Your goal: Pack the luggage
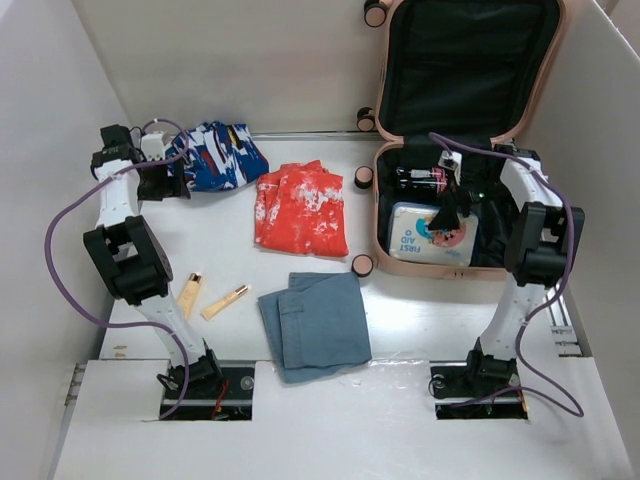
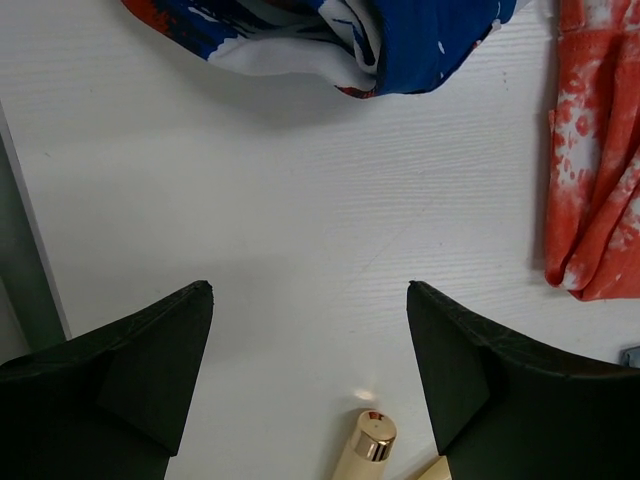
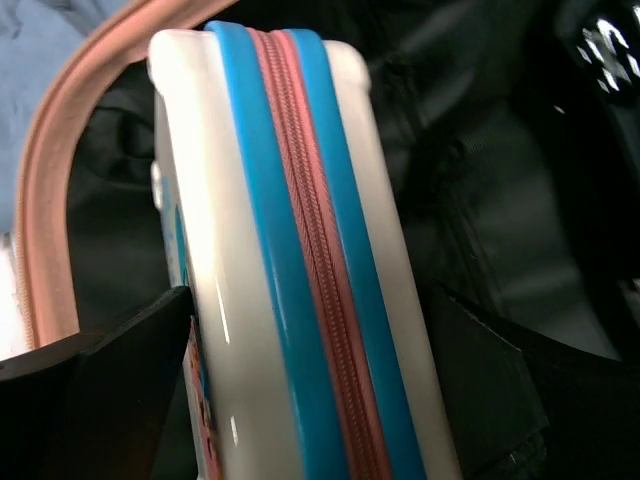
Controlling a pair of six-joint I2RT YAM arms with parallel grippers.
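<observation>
The luggage [image 1: 379, 215] lies open at two o'clock on the table [image 1: 420, 330]. My right claw [image 3: 310, 290] straddles the first-aid case [image 3: 300, 200] inside it; whether it presses or hangs loose, I cannot tell. My left claw [image 2: 310, 290] gapes wide and empty over the table, a gold-capped tube [image 2: 365, 450] at six.

luggage [image 1: 381, 200] peach-pink, black inside; case [image 3: 300, 250] white, blue bands, pink zip; shirt [image 1: 302, 207] orange-red, white splotches; jeans [image 1: 315, 322] pale blue

A robotics lab test cell. White panels [image 1: 40, 150] wall the white table [image 1: 420, 330] at nine, twelve and three o'clock. The left arm [image 1: 128, 255] and right arm [image 1: 540, 245] are bolted at six.
</observation>
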